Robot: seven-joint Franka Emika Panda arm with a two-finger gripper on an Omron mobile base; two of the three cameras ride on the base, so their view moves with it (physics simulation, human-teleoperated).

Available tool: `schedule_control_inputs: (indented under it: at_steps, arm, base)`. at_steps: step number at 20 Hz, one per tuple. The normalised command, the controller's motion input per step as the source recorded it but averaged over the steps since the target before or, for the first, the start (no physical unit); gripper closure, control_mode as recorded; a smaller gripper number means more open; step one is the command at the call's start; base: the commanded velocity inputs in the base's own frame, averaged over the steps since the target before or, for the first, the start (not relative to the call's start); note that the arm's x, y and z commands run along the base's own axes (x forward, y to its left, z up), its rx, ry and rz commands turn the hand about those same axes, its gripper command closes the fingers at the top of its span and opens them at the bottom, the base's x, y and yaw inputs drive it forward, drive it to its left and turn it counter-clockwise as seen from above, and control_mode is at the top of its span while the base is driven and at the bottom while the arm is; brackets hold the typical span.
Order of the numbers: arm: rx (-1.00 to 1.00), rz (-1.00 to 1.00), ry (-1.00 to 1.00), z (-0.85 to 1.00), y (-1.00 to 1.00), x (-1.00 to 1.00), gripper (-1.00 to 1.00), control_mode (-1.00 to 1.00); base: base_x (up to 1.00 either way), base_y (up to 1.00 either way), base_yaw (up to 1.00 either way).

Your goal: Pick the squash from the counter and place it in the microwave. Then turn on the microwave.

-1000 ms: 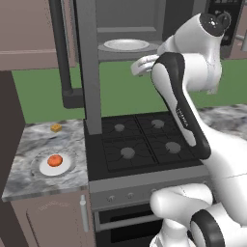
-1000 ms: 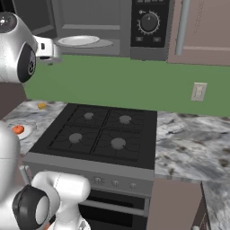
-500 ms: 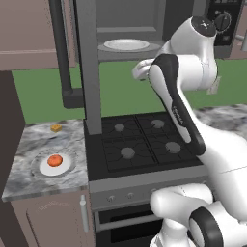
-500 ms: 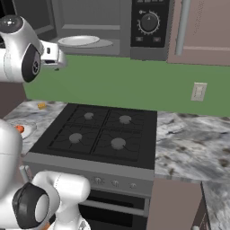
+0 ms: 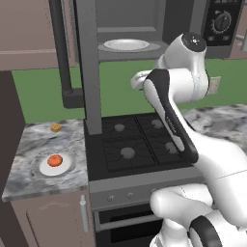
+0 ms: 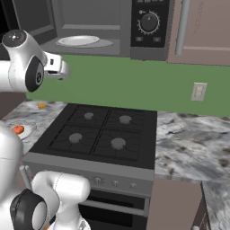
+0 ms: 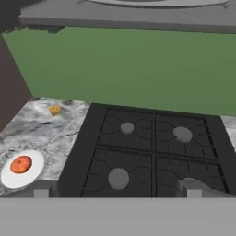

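One empty gripper (image 7: 117,188), fingers spread wide, high over the black stove.
Small orange-red squash (image 7: 20,164) waits on its white plate (image 7: 33,171) at eight o'clock on the marbled bench (image 7: 44,128), reachable; microwave (image 5: 144,29) door stands open, ready.

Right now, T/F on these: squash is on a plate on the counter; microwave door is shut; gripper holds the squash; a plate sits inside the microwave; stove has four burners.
1. The squash sits on a white plate on the counter: true.
2. The microwave door is shut: false, it is open, interior visible.
3. The gripper holds the squash: false, it is open and empty, above the stove.
4. A plate lies inside the microwave: true.
5. The stove has four burners: true.
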Motion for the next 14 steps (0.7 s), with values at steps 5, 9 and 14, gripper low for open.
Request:
schedule_control_inputs:
  at_steps: [5, 9, 14]
  arm:
    - [0.00, -0.03, 0.10, -0.25, 0.00, 0.28, -1.00, -1.00]
    - [0.00, -0.01, 0.12, -0.24, 0.00, 0.25, -1.00, -1.00]
    - [0.00, 0.00, 0.09, -0.24, 0.00, 0.22, -1.00, -1.00]
  base:
    - [0.00, 0.00, 0.00]
    - [0.00, 0.00, 0.00]
    - [0.00, 0.00, 0.00]
